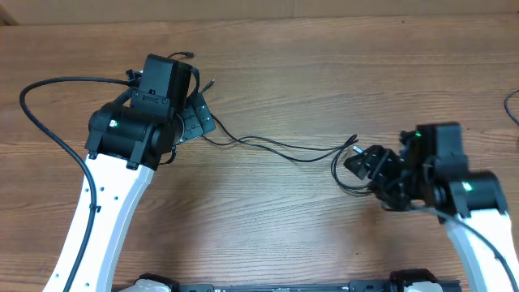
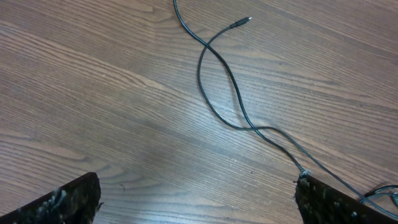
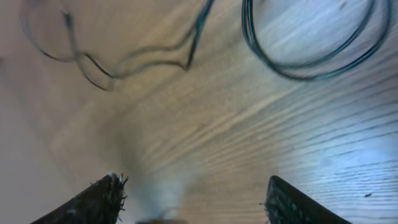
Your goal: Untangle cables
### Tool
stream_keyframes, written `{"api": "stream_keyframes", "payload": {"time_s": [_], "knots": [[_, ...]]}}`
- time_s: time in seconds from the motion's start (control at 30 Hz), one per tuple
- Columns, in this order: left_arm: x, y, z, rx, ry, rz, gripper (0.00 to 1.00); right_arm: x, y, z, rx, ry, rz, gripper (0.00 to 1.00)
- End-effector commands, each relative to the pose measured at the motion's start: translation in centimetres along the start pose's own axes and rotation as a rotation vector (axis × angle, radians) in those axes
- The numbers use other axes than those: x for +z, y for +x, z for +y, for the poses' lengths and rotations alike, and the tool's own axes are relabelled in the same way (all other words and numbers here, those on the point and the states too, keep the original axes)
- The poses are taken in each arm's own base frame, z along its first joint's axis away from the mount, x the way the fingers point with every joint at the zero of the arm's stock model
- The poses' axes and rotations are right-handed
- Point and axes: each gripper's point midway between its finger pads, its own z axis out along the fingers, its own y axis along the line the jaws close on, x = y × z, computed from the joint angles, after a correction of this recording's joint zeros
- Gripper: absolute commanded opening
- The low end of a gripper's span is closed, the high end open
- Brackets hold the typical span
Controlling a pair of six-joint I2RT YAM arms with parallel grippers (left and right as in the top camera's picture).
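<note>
Wooden table [image 1: 284, 57] with thin black cables [image 1: 276, 147] lying between two robot grippers.

From above, the cables run from the left gripper [image 1: 199, 120] at the far left, across the middle, to the right gripper [image 1: 362, 165]. There they curl into loops, and a small plug [image 1: 354, 143] pokes out just beside it. From the left wrist, the left gripper [image 2: 199, 186] has its jaws wide open and holds nothing. Two cables [image 2: 227, 81] cross on the wood, and one passes close by the finger [image 2: 336, 202] on the right; I cannot tell if it touches. From the right wrist, the picture is blurry. The right gripper [image 3: 193, 186] has its jaws apart with only wood between them. Cable loops [image 3: 311, 62] lie farther off.
</note>
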Motion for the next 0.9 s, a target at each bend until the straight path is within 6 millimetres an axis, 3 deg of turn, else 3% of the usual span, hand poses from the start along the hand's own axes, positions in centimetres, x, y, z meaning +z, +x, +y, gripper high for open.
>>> {"api": "stream_keyframes", "payload": {"time_s": [0.0,0.23,0.37,0.53,0.7,0.87], "knots": [[-0.6,-0.6,0.4,-0.007,-0.004,-0.029,1.00,4.0,1.2,0.3,0.003,0.061,0.138,0.70],[-0.6,-0.6,0.4,-0.007,-0.004,-0.029,1.00,10.4,0.5,2.6,-0.108,0.074,0.158,0.59],[-0.6,-0.6,0.4,-0.007,-0.004,-0.029,0.99,13.0,0.7,1.5,-0.011,0.175,0.142,0.57],[-0.6,-0.6,0.4,-0.007,-0.004,-0.029,1.00,14.8,0.1,-0.1,0.038,0.309,0.030,0.56],[-0.6,-0.6,0.4,-0.007,-0.004,-0.029,1.00,15.6,-2.2,0.8,-0.030,0.321,-0.134,0.56],[-0.6,-0.6,0.4,-0.007,-0.004,-0.029,0.99,16.5,-2.1,0.4,0.001,0.337,-0.134,0.50]]}}
